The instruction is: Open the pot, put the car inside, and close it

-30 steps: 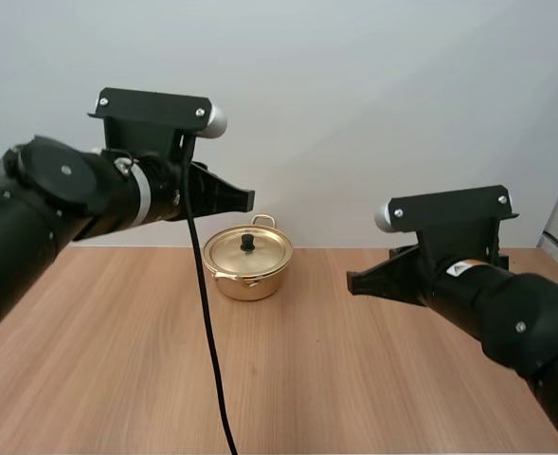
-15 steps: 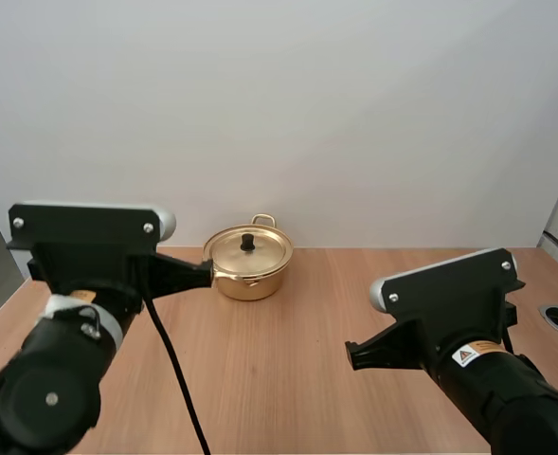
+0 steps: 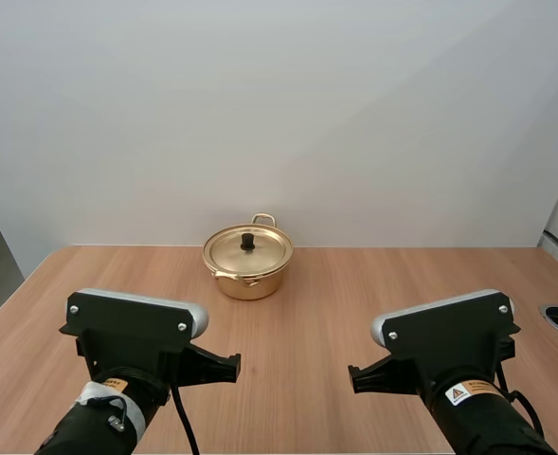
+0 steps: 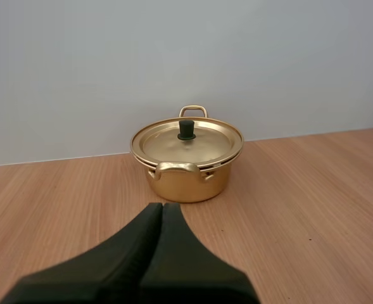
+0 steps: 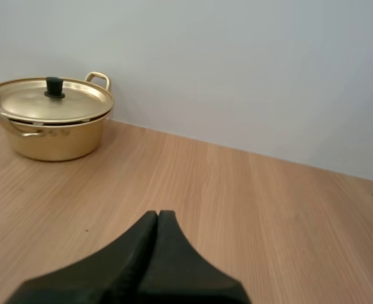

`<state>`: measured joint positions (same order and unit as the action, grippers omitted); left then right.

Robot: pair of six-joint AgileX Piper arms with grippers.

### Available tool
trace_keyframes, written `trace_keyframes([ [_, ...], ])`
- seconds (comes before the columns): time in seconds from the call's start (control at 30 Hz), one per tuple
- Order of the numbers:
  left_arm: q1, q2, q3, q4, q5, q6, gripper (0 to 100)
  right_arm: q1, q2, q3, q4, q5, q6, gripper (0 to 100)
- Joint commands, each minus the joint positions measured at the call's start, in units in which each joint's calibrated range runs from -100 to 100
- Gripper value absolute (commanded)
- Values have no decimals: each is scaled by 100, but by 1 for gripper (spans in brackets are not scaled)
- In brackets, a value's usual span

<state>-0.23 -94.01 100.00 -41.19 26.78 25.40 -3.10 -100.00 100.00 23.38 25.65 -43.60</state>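
Gold pot (image 3: 248, 282) with its lid (image 3: 264, 249) on, at 12 o'clock on the wooden table (image 3: 307, 318) near the far edge, left gripper (image 4: 162, 206) at 7 o'clock, fingers clenched together on nothing, right gripper (image 5: 158, 214) at 5 o'clock, clenched likewise, both well apart from the pot

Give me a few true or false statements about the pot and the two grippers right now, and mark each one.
1. The lid sits on the pot. True.
2. The left gripper is pinching the lid. False: it is shut on nothing, well short of the pot.
3. The right gripper is shut and holds nothing. True.
4. The pot lies tipped on its side. False: it stands upright on the table.
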Motion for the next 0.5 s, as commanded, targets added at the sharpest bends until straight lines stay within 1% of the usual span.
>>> trace_keyframes([
  [0.0, 5, -1, 0, -1, -8, 1, 0, 0, 0, 0, 47, 183, 3, 0],
  [0.07, 5, -1, 0, 48, -4, 1, 0, 0, 0, 0, 28, 313, 40, 0],
  [0.13, 5, -1, 0, 291, 73, 1, 0, 0, 0, 0, -9, 721, 96, 0],
  [0.17, 5, -1, 0, 417, 124, 1, 0, 5, 0, 0, -9, 900, 251, 0],
  [0.27, 5, -1, 0, 699, 299, 1, 0, 5, 0, 0, -9, 900, 703, 0],
  [0.4, 5, -1, 0, 1255, 359, 1, 0, 5, 0, 0, -80, 900, 715, 0],
  [0.47, 5, -1, 0, 1271, 266, 1, 0, 5, 0, 0, -105, 900, 715, 0],
])
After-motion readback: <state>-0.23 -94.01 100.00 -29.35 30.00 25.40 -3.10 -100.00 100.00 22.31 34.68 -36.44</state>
